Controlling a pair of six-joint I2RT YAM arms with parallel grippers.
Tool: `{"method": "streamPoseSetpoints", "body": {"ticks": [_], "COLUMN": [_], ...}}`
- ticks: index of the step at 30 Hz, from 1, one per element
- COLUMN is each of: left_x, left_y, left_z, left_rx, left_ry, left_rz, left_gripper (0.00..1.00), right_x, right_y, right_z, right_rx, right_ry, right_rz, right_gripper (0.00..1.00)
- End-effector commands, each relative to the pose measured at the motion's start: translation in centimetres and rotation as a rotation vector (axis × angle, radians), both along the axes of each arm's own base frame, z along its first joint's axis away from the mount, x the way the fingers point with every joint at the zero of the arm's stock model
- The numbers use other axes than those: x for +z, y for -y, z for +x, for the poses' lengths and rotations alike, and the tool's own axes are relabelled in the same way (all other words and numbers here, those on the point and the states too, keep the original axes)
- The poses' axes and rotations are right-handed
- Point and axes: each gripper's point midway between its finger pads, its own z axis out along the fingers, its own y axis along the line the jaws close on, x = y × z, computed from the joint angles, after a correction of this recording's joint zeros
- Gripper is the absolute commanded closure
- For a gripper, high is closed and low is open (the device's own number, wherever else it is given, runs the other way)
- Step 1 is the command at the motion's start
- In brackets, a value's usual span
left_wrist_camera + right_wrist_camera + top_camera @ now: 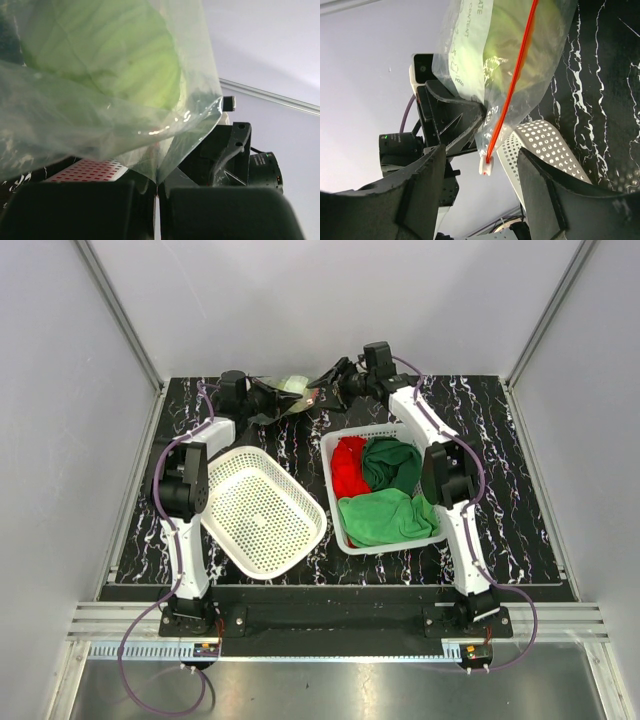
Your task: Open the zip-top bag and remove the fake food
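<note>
The zip-top bag hangs above the table's far edge between my two grippers. My left gripper is shut on a lower corner of the clear bag; in the top view it is at the bag's left. A pale yellow-green cabbage-like ball fills the bag. My right gripper is open, its jaws on either side of the white slider at the end of the red-orange zip strip, not touching it. In the top view it is at the bag's right. Other fake food is hidden.
An empty white perforated basket lies tilted at the left. A second white basket at the right holds two green cloths and a red cloth. Grey walls enclose the black marbled table.
</note>
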Motion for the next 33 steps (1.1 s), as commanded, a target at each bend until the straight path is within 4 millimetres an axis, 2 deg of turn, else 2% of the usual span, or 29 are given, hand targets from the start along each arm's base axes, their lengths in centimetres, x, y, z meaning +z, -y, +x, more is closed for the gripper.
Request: {"method": "streamPoseSetpoints", "body": {"ticks": [1,7,10,17,22,23,24,25,27,28,30,31,33], "left_x": [5.9,5.5,5.6,5.1,5.1,5.2,5.1,5.2,5.3,5.4,5.8,5.7,5.7], "left_y": [0.2,0.2,0.2,0.3,0.2,0.2,0.3,0.3,0.3,0.3,0.2,0.3,0.4], "left_z": [-0.8,-1.0,-1.0,-1.3,-1.4,-1.4,-1.5,-1.6,-2.0,-2.1,-2.8,-3.1,-3.7], "left_rx": [-0.060,-0.067,-0.076,-0.091,-0.092,-0.091,-0.095,-0.100,-0.108,-0.114,-0.119,-0.128,-0.136], "left_ry": [0.128,0.119,0.128,0.127,0.130,0.130,0.128,0.135,0.130,0.140,0.136,0.136,0.127], "left_rz": [-0.014,-0.012,0.001,0.021,0.028,0.030,0.029,0.031,0.040,0.055,0.073,0.086,0.089], "left_gripper": [1.00,1.00,1.00,1.00,1.00,1.00,1.00,1.00,0.92,0.81,0.69,0.58,0.52], "right_x": [2.2,2.9,2.9,2.2,2.2,2.2,2.3,2.1,2.2,2.3,2.5,2.5,2.7], "right_y": [-0.8,-1.3,-1.6,-2.0,-2.2,-2.1,-2.2,-2.1,-2.1,-2.1,-2.1,-2.1,-2.1], "right_z": [-0.5,-1.2,-1.9,-2.9,-3.2,-3.2,-3.3,-3.3,-3.4,-3.4,-3.4,-3.3,-3.3], "right_rx": [0.043,0.058,0.060,0.078,0.081,0.079,0.078,0.077,0.078,0.077,0.073,0.068,0.066], "right_ry": [0.030,0.023,0.014,-0.004,-0.011,-0.009,-0.008,-0.014,-0.015,-0.013,-0.014,-0.015,-0.010], "right_rz": [0.040,0.050,0.040,0.025,0.026,0.024,0.022,0.021,0.023,0.025,0.025,0.024,0.024], "right_gripper": [0.33,0.41,0.41,0.45,0.57,0.61,0.73,0.79,0.90,1.00,1.00,1.00,1.00]}}
